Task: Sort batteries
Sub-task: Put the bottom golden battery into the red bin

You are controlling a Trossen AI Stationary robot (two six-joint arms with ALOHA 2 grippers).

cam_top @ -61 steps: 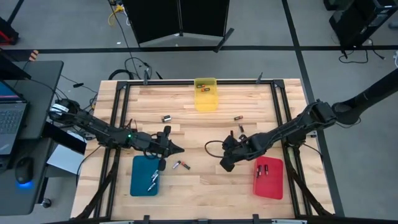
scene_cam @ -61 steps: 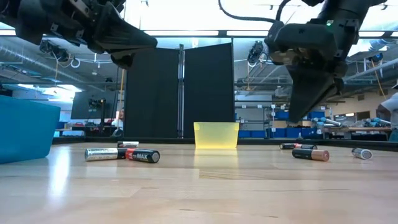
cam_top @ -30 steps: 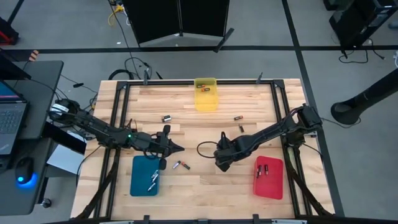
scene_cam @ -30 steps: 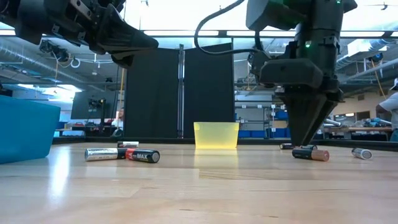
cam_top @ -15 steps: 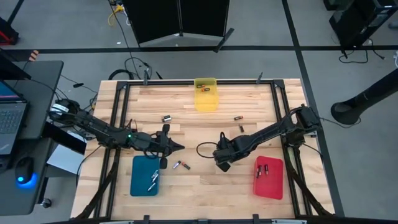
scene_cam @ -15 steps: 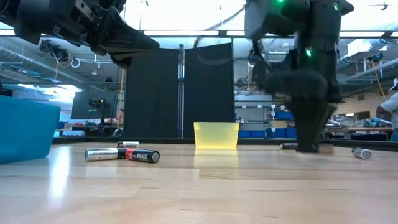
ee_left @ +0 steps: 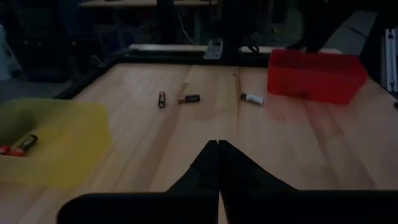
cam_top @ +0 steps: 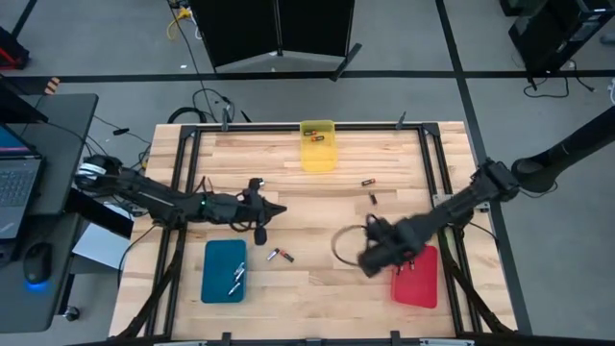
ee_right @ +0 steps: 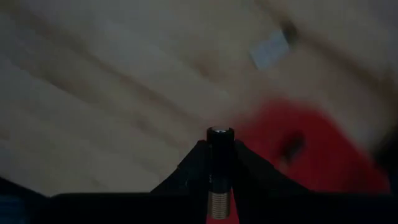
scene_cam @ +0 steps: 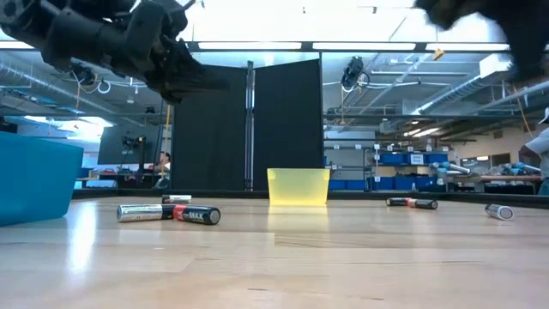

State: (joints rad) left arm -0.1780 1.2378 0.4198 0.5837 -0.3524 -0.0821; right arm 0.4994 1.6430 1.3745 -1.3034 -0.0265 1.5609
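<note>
Small batteries lie loose on the wooden table: a silvery one (cam_top: 257, 183), two dark ones (cam_top: 368, 182) (cam_top: 373, 198), and a pair (cam_top: 280, 255) near the blue tray (cam_top: 216, 284). Others lie inside the blue, yellow (cam_top: 318, 159) and red (cam_top: 421, 288) trays. My right gripper (cam_top: 370, 261) hangs just left of the red tray, shut on a dark battery with a copper-coloured end (ee_right: 221, 186). My left gripper (cam_top: 279, 210) is shut and hovers above the table's left middle, beyond the blue tray's far edge, touching nothing. My right gripper pinches the dark battery (ee_right: 221, 163) between its two fingers (ee_right: 193, 168). The battery lies along the fingers, its dark end (ee_right: 221, 132) sticking out past the tips and its copper end farther back between them. It is lifted clear of the table.
In the left wrist view three loose batteries (ee_left: 161, 99) (ee_left: 189, 98) (ee_left: 252, 98) lie between the yellow tray (ee_left: 56, 149) and the red tray (ee_left: 317, 78). A cable loops from the right arm over the table (cam_top: 338, 242). Bare wood lies at the table's near middle.
My right gripper came down on the dark copper-ended battery lying on the table, then rose and moved toward the red tray and the near edge; that battery is gone from the table. My left gripper shifted slightly toward the far edge.
</note>
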